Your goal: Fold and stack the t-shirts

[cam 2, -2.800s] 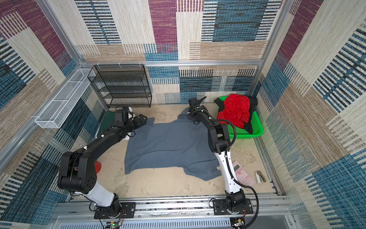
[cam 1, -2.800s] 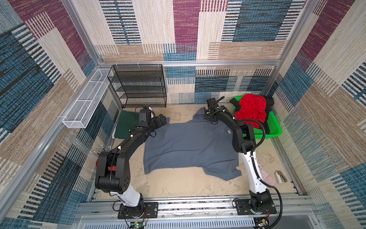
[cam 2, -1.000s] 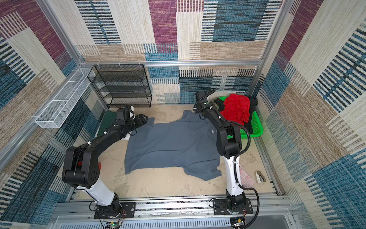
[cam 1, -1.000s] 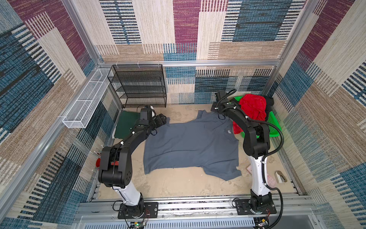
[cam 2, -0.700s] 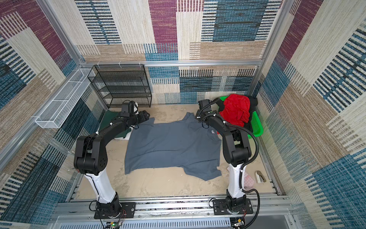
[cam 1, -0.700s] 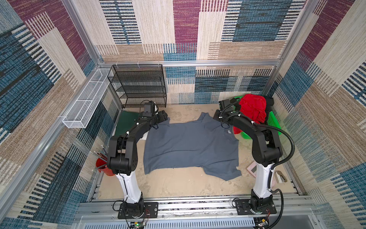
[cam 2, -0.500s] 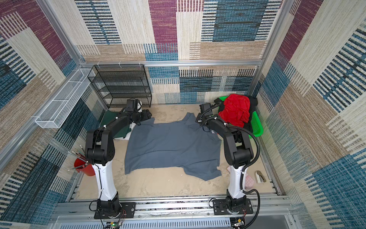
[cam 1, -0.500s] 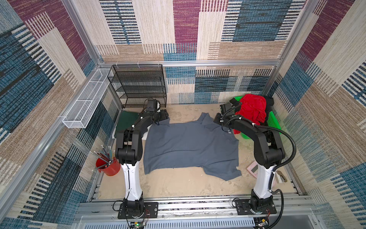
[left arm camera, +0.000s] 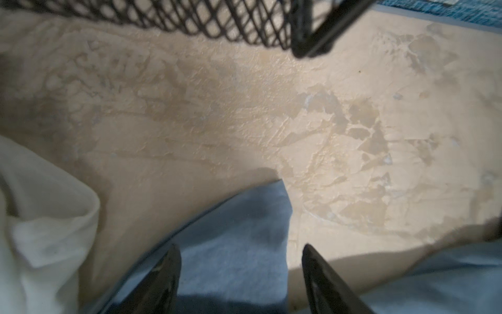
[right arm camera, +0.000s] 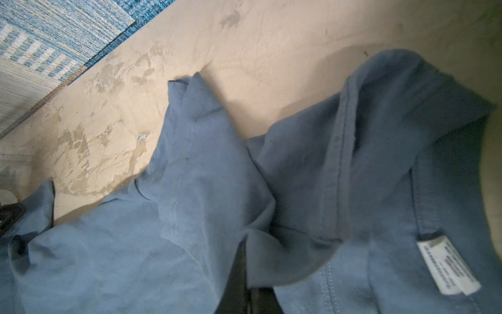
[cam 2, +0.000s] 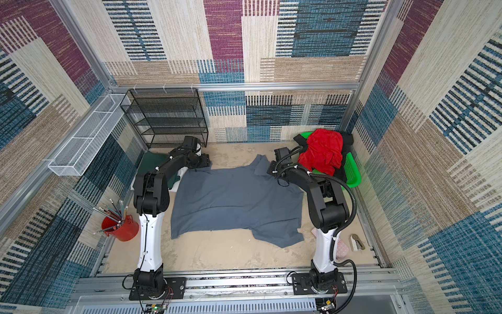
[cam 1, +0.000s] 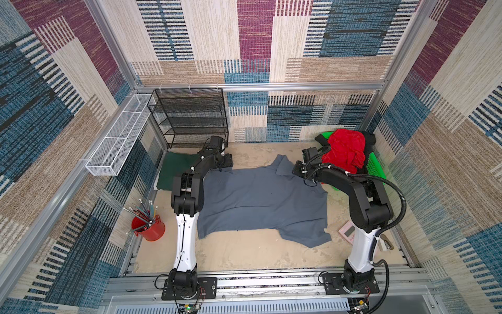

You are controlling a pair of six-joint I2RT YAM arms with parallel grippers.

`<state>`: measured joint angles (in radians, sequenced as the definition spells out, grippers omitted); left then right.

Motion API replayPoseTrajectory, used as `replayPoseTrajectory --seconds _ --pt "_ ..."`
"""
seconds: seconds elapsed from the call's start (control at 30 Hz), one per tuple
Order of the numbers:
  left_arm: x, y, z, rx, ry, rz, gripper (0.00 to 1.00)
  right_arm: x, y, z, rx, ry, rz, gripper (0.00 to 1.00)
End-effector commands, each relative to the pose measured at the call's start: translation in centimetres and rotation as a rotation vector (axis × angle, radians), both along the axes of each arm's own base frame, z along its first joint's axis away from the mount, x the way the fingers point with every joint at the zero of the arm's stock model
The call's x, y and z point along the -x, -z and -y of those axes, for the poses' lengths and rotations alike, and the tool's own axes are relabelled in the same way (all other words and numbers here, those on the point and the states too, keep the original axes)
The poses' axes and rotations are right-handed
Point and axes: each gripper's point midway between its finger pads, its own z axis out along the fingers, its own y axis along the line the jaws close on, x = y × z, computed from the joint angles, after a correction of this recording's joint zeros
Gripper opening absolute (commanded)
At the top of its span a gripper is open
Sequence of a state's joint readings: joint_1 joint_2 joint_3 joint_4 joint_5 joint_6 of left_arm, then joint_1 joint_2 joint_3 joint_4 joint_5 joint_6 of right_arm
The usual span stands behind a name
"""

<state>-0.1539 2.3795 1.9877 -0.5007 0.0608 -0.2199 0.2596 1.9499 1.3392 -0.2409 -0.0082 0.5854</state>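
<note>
A slate grey t-shirt (cam 1: 260, 198) (cam 2: 236, 201) lies spread flat on the table in both top views. My left gripper (cam 1: 226, 163) (left arm camera: 240, 250) is open at its far left corner, and a grey flap (left arm camera: 239, 231) lies between the fingers. My right gripper (cam 1: 297, 170) (right arm camera: 245, 288) is shut on grey cloth near the collar; the neck label (right arm camera: 448, 266) shows beside it. A folded dark green t-shirt (cam 1: 173, 171) lies at the far left on a white one (left arm camera: 40, 231). A red t-shirt (cam 1: 343, 152) is heaped on a black one (cam 1: 369, 138).
A green mesh basket (cam 1: 376, 168) holds the red and black heap at the far right. A black wire rack (cam 1: 190, 117) stands at the back left, and a white wire tray (cam 1: 119, 136) hangs on the left wall. A red pencil cup (cam 1: 148, 227) and a pink pad (cam 1: 347, 231) sit near the front.
My right gripper has come nearer and lower, still shut on the collar area. The left arm's elbow has swung in, uncovering the red pencil cup; its gripper stayed by the far left corner.
</note>
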Motion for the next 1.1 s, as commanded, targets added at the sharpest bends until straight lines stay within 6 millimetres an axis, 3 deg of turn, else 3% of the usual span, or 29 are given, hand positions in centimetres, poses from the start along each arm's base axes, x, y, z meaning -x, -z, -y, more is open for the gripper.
replayPoseTrajectory --seconds 0.0,0.23,0.5,0.9,0.97,1.07 --pt "-0.3 0.1 -0.2 -0.077 0.016 -0.010 0.75 -0.4 -0.8 -0.5 -0.027 -0.007 0.036 0.00" --pt "-1.6 -0.4 0.3 -0.148 0.038 0.005 0.78 -0.2 -0.2 -0.7 -0.039 -0.018 0.026 0.00" --pt "-1.2 1.0 1.8 -0.194 0.080 -0.033 0.78 -0.3 -0.4 -0.8 -0.032 -0.032 0.034 0.00" --pt "-1.4 2.2 2.8 -0.235 0.081 -0.051 0.45 -0.4 -0.5 -0.8 -0.028 -0.038 0.035 0.00" --pt "-1.5 2.6 2.8 -0.233 0.078 -0.059 0.35 -0.5 -0.6 -0.7 -0.025 -0.037 0.038 0.00" --pt "-1.6 2.9 3.0 -0.227 0.081 -0.062 0.33 -0.6 -1.0 -0.6 -0.018 -0.035 0.045 0.00"
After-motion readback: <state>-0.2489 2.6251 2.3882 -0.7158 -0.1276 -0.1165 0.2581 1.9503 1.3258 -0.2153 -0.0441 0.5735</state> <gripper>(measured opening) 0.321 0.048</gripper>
